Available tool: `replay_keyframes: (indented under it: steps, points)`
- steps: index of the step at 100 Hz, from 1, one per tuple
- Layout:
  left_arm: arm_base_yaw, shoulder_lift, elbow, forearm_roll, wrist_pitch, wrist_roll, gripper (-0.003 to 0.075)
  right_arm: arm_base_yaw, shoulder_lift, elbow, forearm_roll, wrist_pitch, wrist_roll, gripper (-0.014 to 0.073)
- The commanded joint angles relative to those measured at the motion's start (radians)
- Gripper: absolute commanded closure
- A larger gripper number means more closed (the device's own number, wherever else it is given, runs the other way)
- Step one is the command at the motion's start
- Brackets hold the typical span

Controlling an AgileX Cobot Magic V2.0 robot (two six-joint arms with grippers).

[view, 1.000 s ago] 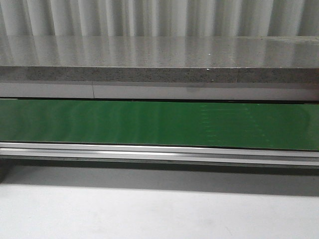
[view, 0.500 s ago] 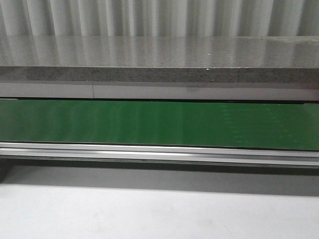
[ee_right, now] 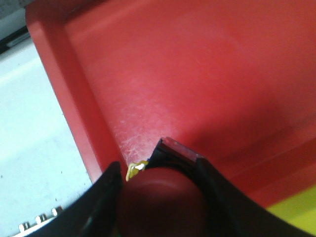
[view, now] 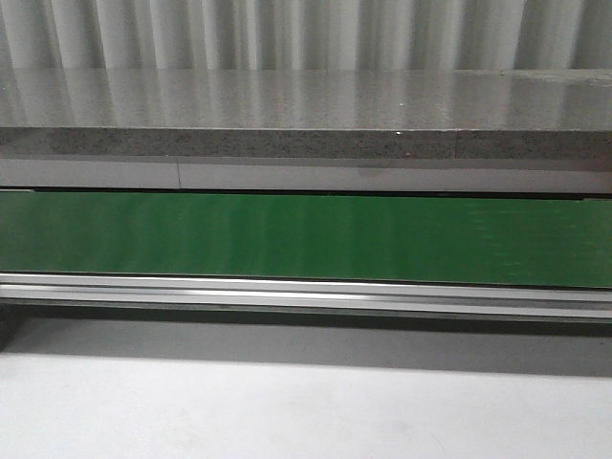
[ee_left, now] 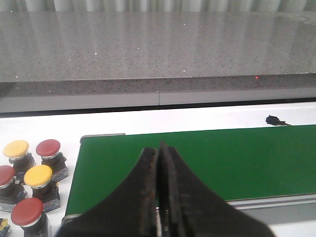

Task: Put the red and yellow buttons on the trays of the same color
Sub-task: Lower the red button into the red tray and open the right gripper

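In the right wrist view my right gripper (ee_right: 159,197) is shut on a red button (ee_right: 160,202), whose black base (ee_right: 174,157) sits low over the floor of the red tray (ee_right: 197,84). A strip of yellow tray (ee_right: 296,215) shows at one corner. In the left wrist view my left gripper (ee_left: 160,163) is shut and empty above the green belt (ee_left: 222,158). Beside the belt's end stand loose buttons: red ones (ee_left: 48,148) (ee_left: 27,211) (ee_left: 6,175) and yellow ones (ee_left: 16,148) (ee_left: 38,175). The front view shows neither gripper and no buttons.
A grey stone counter (view: 306,115) runs behind the green belt (view: 306,239), with a metal rail (view: 306,292) along its front. The red tray's raised wall (ee_right: 64,84) borders the white table (ee_right: 29,148). A small black object (ee_left: 273,119) lies on the white surface behind the belt.
A faint dotted mark on the right part of the belt drifts rightward and fades out of the front view; nothing else differs there.
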Motion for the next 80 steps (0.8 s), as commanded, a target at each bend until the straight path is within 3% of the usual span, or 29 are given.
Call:
replay_keyframes:
  steps: [1, 51, 58, 70, 80]
  points:
    - [-0.009, 0.007, -0.024, -0.013, -0.069, 0.002, 0.0741, -0.004, -0.021, -0.033, 0.055, -0.090, 0.003, 0.0409]
    - [-0.009, 0.007, -0.024, -0.013, -0.069, 0.002, 0.0741, 0.006, 0.084, -0.033, 0.171, -0.185, 0.003, 0.0383]
    - [-0.009, 0.007, -0.024, -0.013, -0.069, 0.002, 0.0741, 0.006, 0.084, -0.033, 0.173, -0.183, 0.003, 0.0280]
    - [-0.009, 0.007, -0.024, -0.013, -0.069, 0.002, 0.0741, 0.006, 0.079, -0.033, 0.173, -0.192, 0.003, 0.0028]
    - [-0.009, 0.007, -0.024, -0.013, -0.069, 0.002, 0.0741, 0.006, 0.071, -0.033, 0.173, -0.204, -0.001, -0.0039]
